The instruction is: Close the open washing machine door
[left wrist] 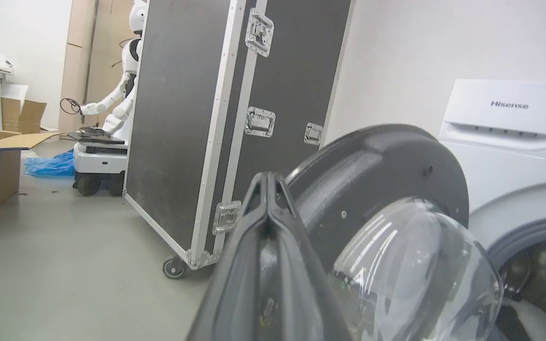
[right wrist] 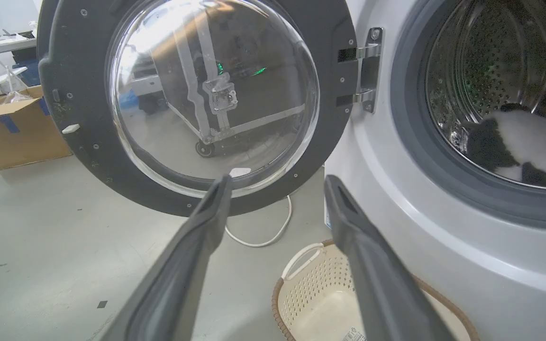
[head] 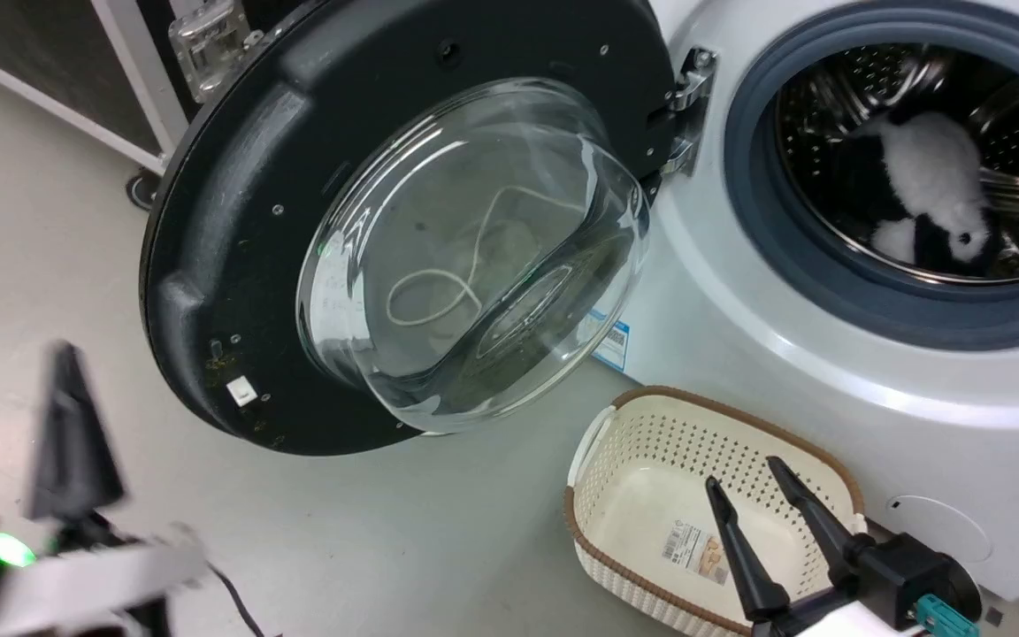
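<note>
The washing machine door, round and black with a bulging glass window, stands swung wide open on its metal hinge at the left of the white washing machine. Its steel drum holds a black-and-white plush toy. My left gripper is shut and empty at the lower left, blurred, just left of the door's outer rim; its wrist view has the door right behind the joined fingertips. My right gripper is open over the basket, its wrist view facing the door and machine.
A cream perforated laundry basket sits on the floor before the washer, under my right gripper. A black flight case on castors stands behind the door. A white cable lies on the floor. Cardboard boxes and another robot stand farther off.
</note>
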Motion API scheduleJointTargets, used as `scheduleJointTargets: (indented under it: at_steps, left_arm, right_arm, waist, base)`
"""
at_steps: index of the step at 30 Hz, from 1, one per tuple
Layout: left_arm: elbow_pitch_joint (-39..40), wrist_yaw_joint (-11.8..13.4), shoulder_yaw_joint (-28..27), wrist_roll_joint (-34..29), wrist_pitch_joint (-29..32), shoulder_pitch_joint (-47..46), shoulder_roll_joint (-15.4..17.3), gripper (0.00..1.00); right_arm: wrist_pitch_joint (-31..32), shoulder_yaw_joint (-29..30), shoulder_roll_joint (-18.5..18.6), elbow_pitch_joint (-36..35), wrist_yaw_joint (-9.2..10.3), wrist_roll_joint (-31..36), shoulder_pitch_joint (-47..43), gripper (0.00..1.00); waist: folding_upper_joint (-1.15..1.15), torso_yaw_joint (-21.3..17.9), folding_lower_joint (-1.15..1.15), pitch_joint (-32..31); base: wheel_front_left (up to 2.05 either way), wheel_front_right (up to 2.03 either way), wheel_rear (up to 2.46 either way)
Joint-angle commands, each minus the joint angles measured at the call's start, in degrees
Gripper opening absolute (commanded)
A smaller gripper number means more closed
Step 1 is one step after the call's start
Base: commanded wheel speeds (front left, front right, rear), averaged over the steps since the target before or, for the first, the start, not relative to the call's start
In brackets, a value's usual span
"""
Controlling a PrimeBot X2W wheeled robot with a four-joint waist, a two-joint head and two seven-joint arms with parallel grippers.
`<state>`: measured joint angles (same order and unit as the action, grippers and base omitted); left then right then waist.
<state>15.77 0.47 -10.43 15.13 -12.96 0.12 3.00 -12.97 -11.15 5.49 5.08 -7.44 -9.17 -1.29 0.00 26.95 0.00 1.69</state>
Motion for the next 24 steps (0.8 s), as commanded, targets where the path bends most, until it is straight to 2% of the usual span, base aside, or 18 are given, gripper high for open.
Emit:
scheduleJointTargets:
  at_steps: [1, 4, 7, 9, 14, 16, 18, 21, 22, 23, 24]
  left_arm:
    - [0.16, -0.79, -1.12, 1.52, -0.47, -1.63, 0.62, 0.0]
    - [-2.44, -2.42, -5.14, 9.64, 2.17, -6.83, 2.57, 0.0]
    - [-7.36, -1.66, -10.11, 21.3, 10.0, -14.0, 4.69, 0.0]
    - [-11.45, -0.8, -12.79, 26.64, 14.63, -18.48, 7.36, 0.0]
    - [-24.26, 3.41, -17.94, 39.21, 24.28, -29.28, 10.25, 0.0]
    - [-28.64, 5.38, -19.85, 43.41, 27.17, -32.9, 10.45, 0.0]
    - [-32.65, 8.53, -22.0, 48.44, 31.21, -36.09, 9.87, 0.0]
    - [-36.87, 11.94, -22.9, 52.46, 37.16, -38.38, 10.49, 0.0]
    - [-37.82, 12.59, -22.59, 52.9, 38.76, -38.55, 10.78, 0.0]
    - [-39.68, 13.43, -21.14, 53.93, 43.59, -38.27, 11.35, 0.0]
    - [-39.85, 13.35, -20.58, 54.31, 45.27, -37.94, 11.42, 0.0]
  right_arm:
    - [-0.47, 0.12, 0.13, -0.23, -0.04, -0.27, -1.01, 1.0]
    - [-0.83, 0.3, 0.25, -0.57, -0.04, -0.04, -1.68, 1.0]
    - [-1.19, -0.28, 0.71, -0.73, -0.04, -0.03, -1.42, 1.0]
    - [-1.43, -0.67, 1.02, -0.66, -0.04, -0.21, -1.04, 1.0]
    - [-2.02, -1.67, 2.21, -0.4, -0.05, -1.07, 0.04, 1.0]
    - [-2.03, -2.11, 2.64, -0.23, -0.05, -1.27, 0.47, 1.0]
    - [-2.03, -2.44, 3.01, -0.11, -0.05, -1.52, 0.86, 1.0]
    - [-2.03, -3.01, 3.51, 0.03, -0.05, -1.77, 1.38, 1.0]
    - [-2.03, -3.15, 3.7, 0.07, -0.05, -1.88, 1.56, 1.0]
    - [-2.03, -3.61, 4.07, 0.32, -0.05, -2.17, 2.03, 1.0]
    - [-2.03, -3.71, 4.15, 0.41, -0.05, -2.28, 2.13, 1.0]
  waist:
    - [0.0, 0.37, 0.0, 0.39]
    - [0.0, 0.62, 0.0, 1.34]
    - [0.0, 0.12, 0.0, 2.7]
    - [0.0, -0.28, 0.0, 3.5]
    - [0.0, -0.79, 0.0, 5.66]
    - [0.0, -1.39, 0.0, 6.22]
    - [0.0, -1.99, 0.0, 6.73]
    - [0.0, -2.95, 0.0, 7.51]
    - [0.0, -3.22, 0.0, 7.76]
    - [0.0, -4.06, 0.0, 8.17]
    - [0.0, -4.28, 0.0, 8.21]
  base:
    - [0.0, 0.0, 0.0]
    - [0.0, 0.0, 0.0]
    - [0.0, 0.0, 0.0]
    - [0.0, 0.0, 0.0]
    - [0.0, 0.0, 0.0]
    - [0.0, 0.0, 0.0]
    - [0.0, 0.0, 0.0]
    - [0.0, 0.0, 0.0]
    - [0.0, 0.0, 0.0]
    - [0.0, 0.0, 0.0]
    - [0.0, 0.0, 0.0]
